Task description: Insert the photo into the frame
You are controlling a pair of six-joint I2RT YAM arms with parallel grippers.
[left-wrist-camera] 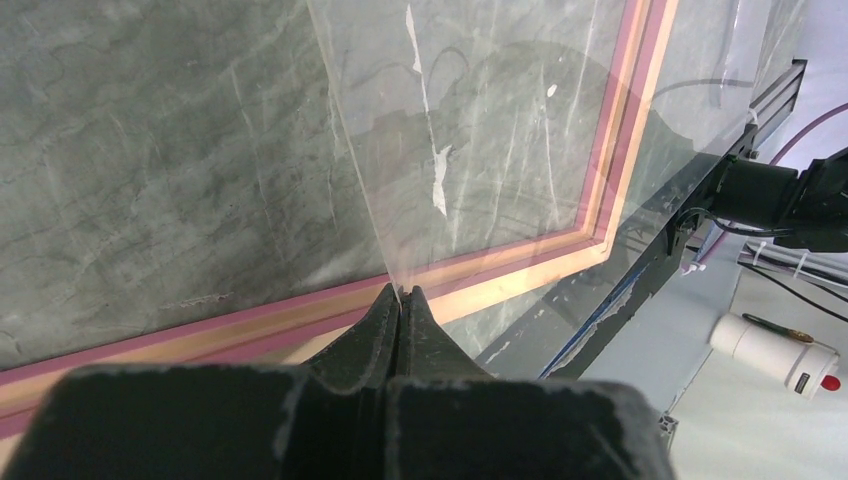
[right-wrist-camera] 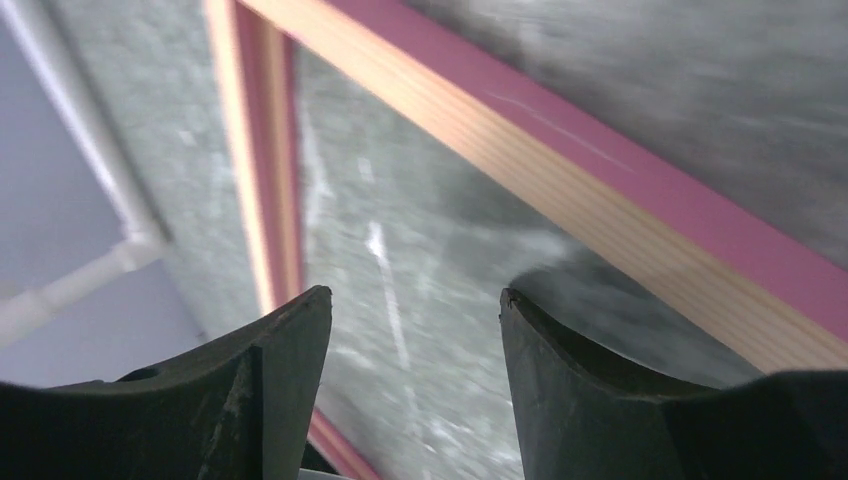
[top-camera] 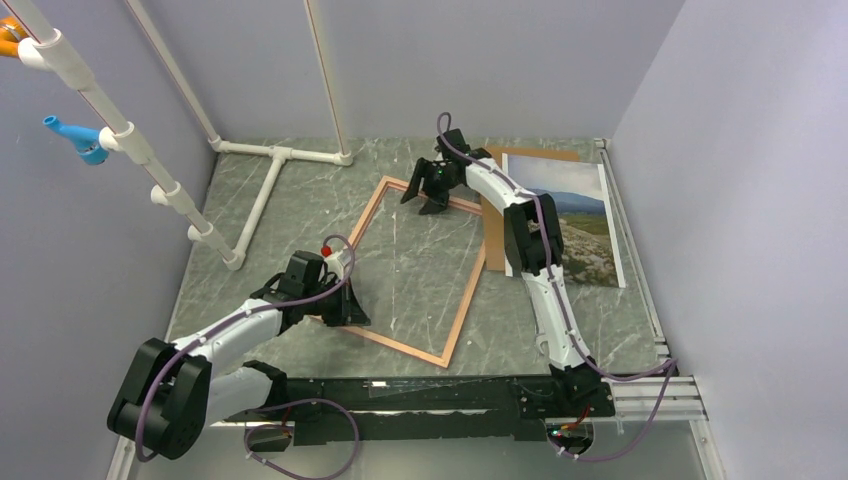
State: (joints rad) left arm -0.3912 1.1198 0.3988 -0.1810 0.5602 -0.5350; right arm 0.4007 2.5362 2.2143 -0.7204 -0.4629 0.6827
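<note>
Your photo (top-camera: 585, 225) lies face up on a brown board (top-camera: 491, 250) at the far right of the counter (top-camera: 290, 210), not yet in the frame (top-camera: 400, 348) beside it, while your left claw (left-wrist-camera: 402, 295) pinches a clear pane (left-wrist-camera: 480, 130) and your right claw (right-wrist-camera: 415, 300) hangs open over the frame's far corner.
</note>
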